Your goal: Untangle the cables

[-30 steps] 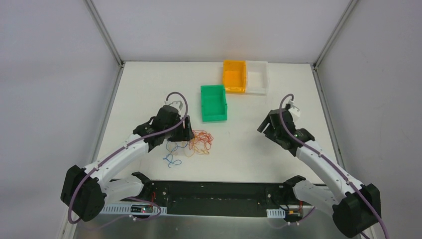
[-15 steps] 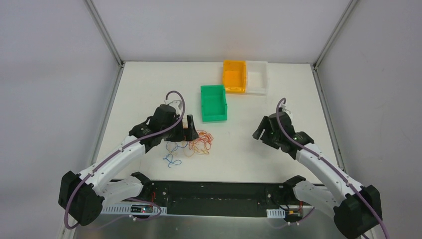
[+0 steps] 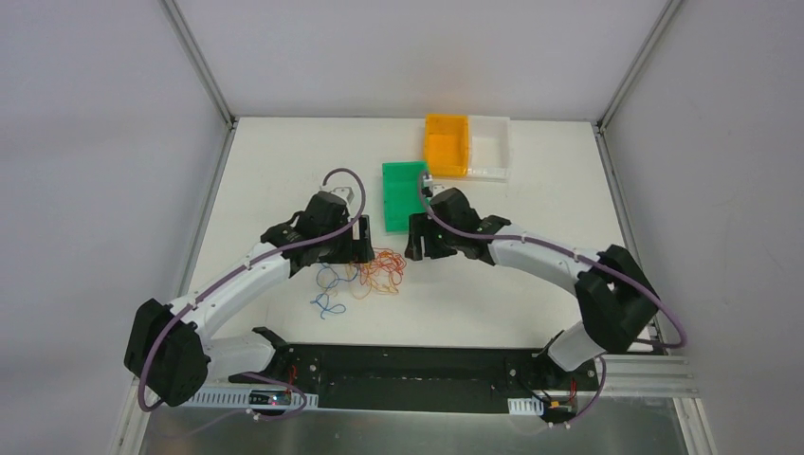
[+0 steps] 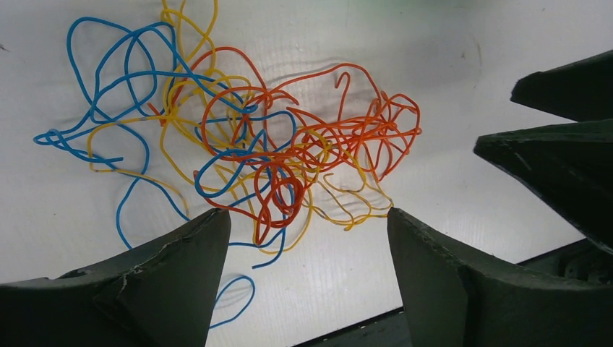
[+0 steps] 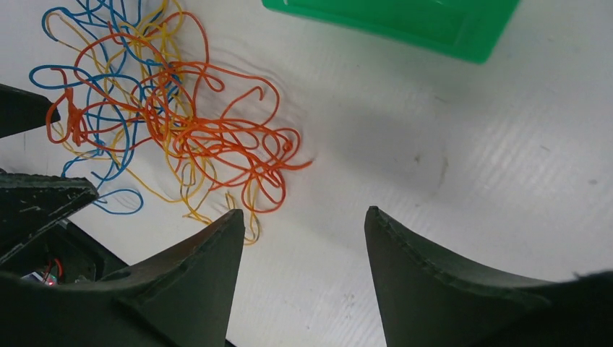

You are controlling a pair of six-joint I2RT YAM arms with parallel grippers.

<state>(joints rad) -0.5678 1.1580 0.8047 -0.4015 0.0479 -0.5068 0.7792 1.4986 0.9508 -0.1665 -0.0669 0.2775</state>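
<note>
The left claw (image 3: pixel 359 245) hangs released over the desk (image 3: pixel 275 161), its jaws spread wide and grasping nothing. The cables (image 3: pixel 372 275) lie in one tangled heap of orange, blue and yellow strands just below and beyond its fingertips; in the left wrist view a few loops reach into the gap between its fingers (image 4: pixel 166 282). The right claw (image 3: pixel 418 243) stands just right of the heap, also spread apart, with only a yellow loop and bare desk between its fingers (image 5: pixel 434 289). A green bin (image 3: pixel 406 194) sits close behind.
</note>
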